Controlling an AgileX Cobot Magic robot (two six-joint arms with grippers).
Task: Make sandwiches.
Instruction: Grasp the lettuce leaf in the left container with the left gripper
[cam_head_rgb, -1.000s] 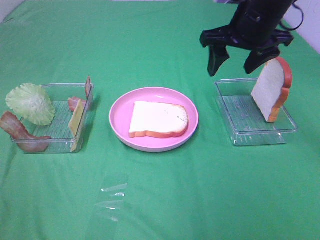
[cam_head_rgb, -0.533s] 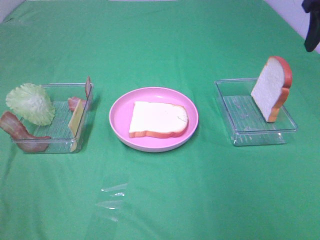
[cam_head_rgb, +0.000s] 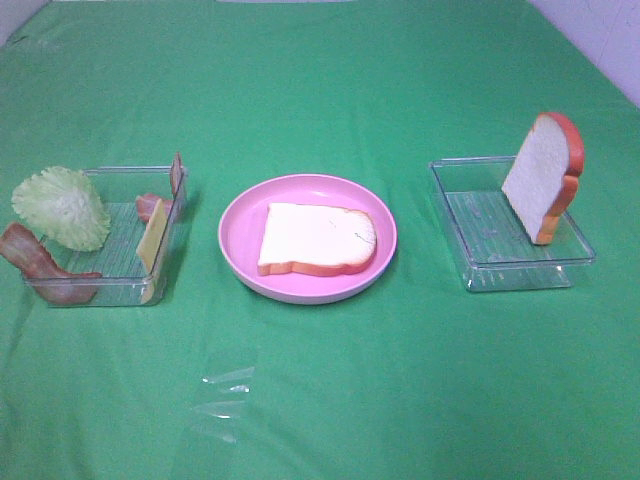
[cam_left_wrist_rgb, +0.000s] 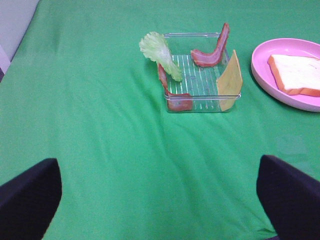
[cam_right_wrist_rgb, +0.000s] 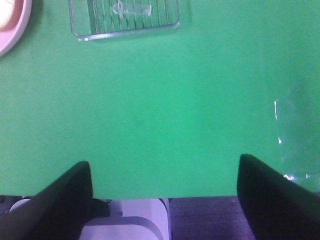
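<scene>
L gripper (cam_left_wrist_rgb: 160, 197): shows only in its wrist view. Both dark fingertips are spread wide w/ nothing between, over bare green cloth (cam_head_rgb: 320, 80), well apart from the fillings.

Near the table's left edge sits the L tray (cam_head_rgb: 122, 240), holding every filling. The lettuce leaf (cam_head_rgb: 62, 207) is propped over the wall nearest that edge. One bacon strip (cam_head_rgb: 35, 262) drapes over the same wall toward the tray's front corner, w/ more bacon (cam_head_rgb: 150, 205) inside at the back. The cheese square (cam_head_rgb: 153, 240) stands on edge against the wall facing the plate. None of it is on bread yet.

Mid-table: pink plate (cam_head_rgb: 240, 215) w/ one bread slice (cam_head_rgb: 315, 240) lying flat, top bare. Toward the front edge, left of ctr, a scrap of clear film (cam_head_rgb: 225, 400) lies on the cloth.

Near the right edge: R tray (cam_head_rgb: 480, 235) w/ the second bread slice (cam_head_rgb: 540, 180) upright, leaning on its far-right wall.

R gripper (cam_right_wrist_rgb: 167, 195): wrist view only. Fingers are spread and empty, over bare cloth by a table edge, well apart from R tray.

Progress, as I judge it: early. The base slice is on the plate, so the first step looks done. Left to do: lettuce, bacon and cheese onto that slice, then the upright slice on top. Only two slices show, so prob. one sandwich.
</scene>
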